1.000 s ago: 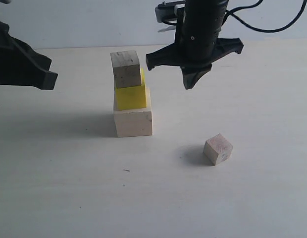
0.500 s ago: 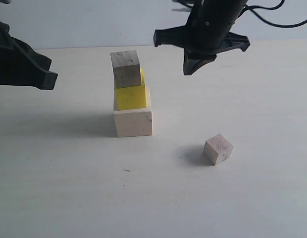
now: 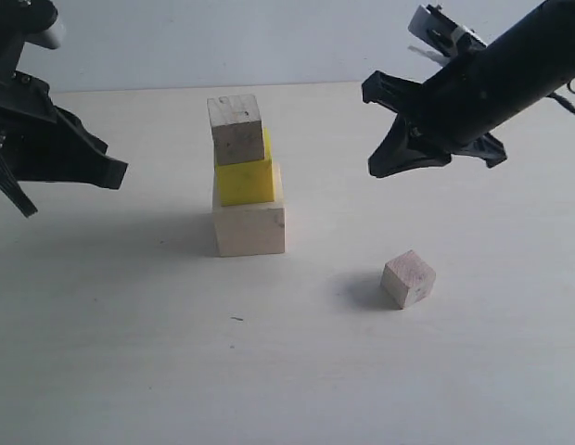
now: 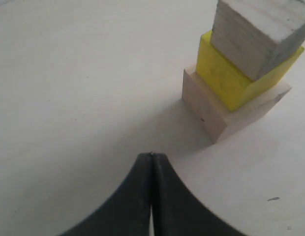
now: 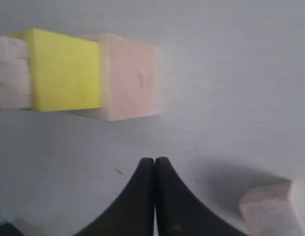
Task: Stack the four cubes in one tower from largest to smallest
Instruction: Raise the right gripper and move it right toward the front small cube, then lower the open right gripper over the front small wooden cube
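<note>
Left pincer (image 4: 151,156) and right pincer (image 3: 376,171) shut tight, holding nothing. Between them on the tabletop (image 3: 130,352), stack (image 3: 248,181) of three cubes; near the right pincer, lone small cube (image 3: 408,278).

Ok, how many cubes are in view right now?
4. Three are stacked: the large pale cube at the bottom, the yellow cube on it, one small wooden cube on top. The other small cube sits alone on the table, apart from them. None seem hidden.

The right tool (image 3: 376,170) has swung away from beside the tower (image 3: 246,182), a little to the right, and now hangs tilted. The left tool (image 3: 116,172) has edged rightward and slightly lower.
</note>
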Action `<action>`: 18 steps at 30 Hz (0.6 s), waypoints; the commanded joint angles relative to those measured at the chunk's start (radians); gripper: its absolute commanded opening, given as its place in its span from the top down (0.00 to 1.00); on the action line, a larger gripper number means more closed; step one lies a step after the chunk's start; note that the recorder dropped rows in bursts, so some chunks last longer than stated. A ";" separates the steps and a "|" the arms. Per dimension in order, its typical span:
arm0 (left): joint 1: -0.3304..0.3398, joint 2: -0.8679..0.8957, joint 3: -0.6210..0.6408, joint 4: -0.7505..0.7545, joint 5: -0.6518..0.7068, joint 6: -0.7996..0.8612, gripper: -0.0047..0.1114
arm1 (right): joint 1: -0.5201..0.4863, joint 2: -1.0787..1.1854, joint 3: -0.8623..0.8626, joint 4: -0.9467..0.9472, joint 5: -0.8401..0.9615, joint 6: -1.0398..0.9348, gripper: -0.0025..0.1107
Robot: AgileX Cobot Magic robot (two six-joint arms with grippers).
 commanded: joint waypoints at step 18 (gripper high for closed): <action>0.006 0.021 0.000 -0.019 -0.008 -0.010 0.96 | -0.010 -0.011 0.023 -0.236 -0.153 -0.132 0.98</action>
